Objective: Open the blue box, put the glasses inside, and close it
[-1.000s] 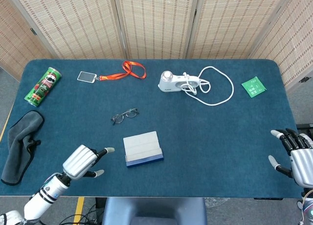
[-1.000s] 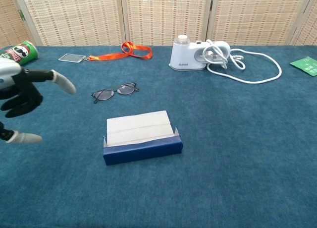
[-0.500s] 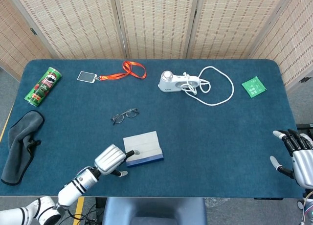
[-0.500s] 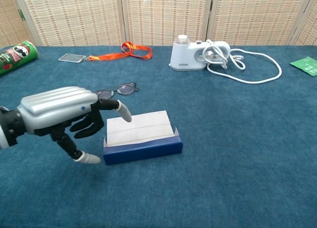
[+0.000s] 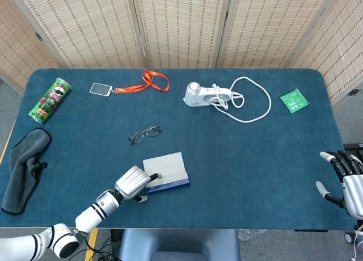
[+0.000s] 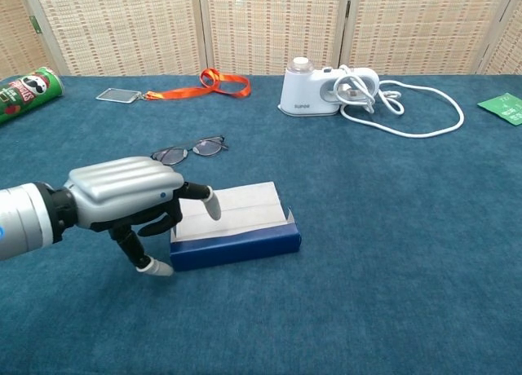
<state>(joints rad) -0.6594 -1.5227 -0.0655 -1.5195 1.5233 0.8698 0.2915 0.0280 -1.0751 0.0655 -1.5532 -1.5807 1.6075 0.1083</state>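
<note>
A blue table [image 5: 272,159] seen from above and from chest height; near its front edge lies the closed blue box [image 5: 165,172] with a pale lid, flat on the cloth; the left hand [image 5: 133,183] reaches in low from the front left corner, forearm angled up toward the box, silver back of the hand facing up; in the chest view one fingertip [image 6: 210,205] rests over the left end of the lid while a lower digit points down to the cloth beside the box's left end, the remaining fingers curled under, holding nothing; the glasses [image 5: 144,134] lie folded open on the cloth just behind the box, apart from it and from the hand; the right hand [image 5: 346,179] hangs at the table's far right edge, fingers spread and empty, well apart from everything.
</note>
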